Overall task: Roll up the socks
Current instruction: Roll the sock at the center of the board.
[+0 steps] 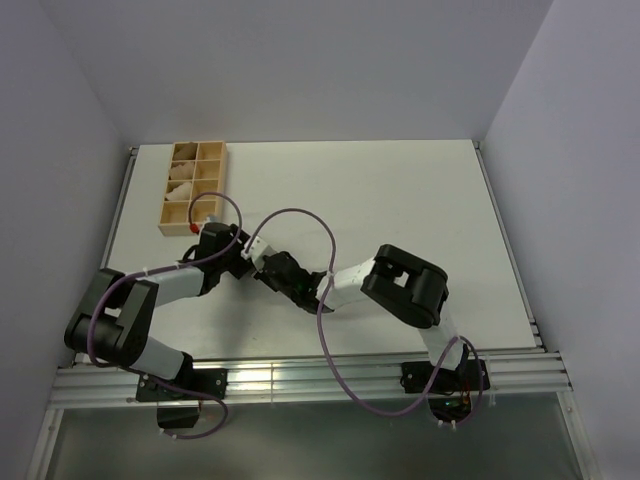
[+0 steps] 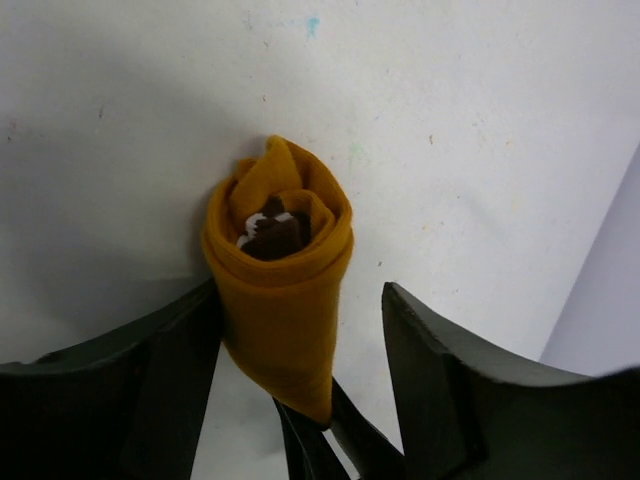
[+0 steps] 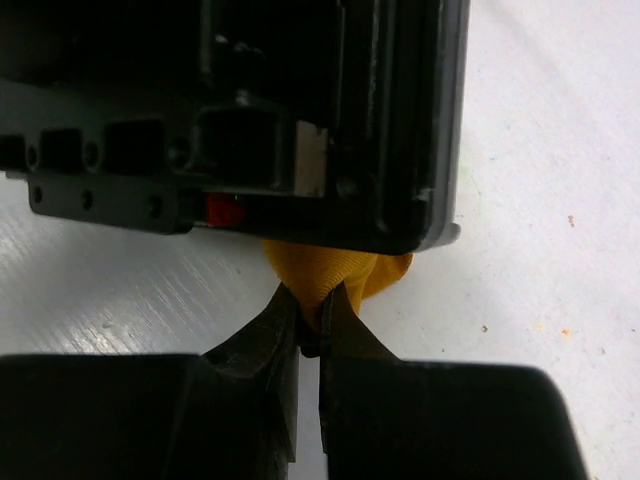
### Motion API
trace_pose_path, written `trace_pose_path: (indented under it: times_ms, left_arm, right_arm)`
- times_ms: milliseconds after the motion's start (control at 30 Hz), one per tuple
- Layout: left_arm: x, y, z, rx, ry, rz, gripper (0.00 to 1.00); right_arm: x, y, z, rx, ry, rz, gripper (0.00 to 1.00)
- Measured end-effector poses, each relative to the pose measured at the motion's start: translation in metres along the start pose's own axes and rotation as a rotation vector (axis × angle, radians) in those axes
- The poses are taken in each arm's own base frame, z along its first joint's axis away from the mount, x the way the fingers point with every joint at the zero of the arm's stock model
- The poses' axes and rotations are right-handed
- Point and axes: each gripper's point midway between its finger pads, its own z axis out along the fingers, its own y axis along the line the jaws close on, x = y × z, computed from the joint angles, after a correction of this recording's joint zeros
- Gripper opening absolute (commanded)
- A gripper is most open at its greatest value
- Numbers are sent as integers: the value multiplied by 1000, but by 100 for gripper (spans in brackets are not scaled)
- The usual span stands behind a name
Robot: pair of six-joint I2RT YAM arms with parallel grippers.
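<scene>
Left wrist view: your left gripper (image 2: 300, 305) stands wide, its fingers flanking the rolled socks (image 2: 280, 270) on the white table (image 2: 480, 120), one finger against the fabric, the other clear of it. Your right gripper (image 3: 310, 305) is pinched tight on the roll's lower end, likely so the mustard coil cannot spring open, with the brown cuff tucked at its centre. Rolling looks nearly finished.

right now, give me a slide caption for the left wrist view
Rolled mustard sock inside the open left end effector, its lower end pinched by the right end effector.
</scene>
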Motion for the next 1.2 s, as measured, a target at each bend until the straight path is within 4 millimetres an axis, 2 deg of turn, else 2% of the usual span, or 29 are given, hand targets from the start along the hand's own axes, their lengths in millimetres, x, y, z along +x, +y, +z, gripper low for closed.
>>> trace_pose_path:
  times_ms: [67, 367, 533, 800, 1200]
  left_arm:
    - [-1, -2, -2, 8, -4, -7, 74]
    - [-1, 2, -10, 6, -22, -32, 78]
    - [-8, 9, -16, -6, -51, -53, 81]
    - [-23, 26, -24, -26, -107, -86, 76]
    - [-22, 15, -12, 33, -96, -76, 73]
  right_arm:
    - [-1, 1, 1, -15, -2, 30, 0]
    - [-6, -2, 9, -111, 13, 251, 0]
    - [-8, -4, 12, -163, 38, 346, 0]
    - [-9, -6, 13, -224, 68, 447, 0]
    - [-12, -1, 18, -325, 95, 572, 0]
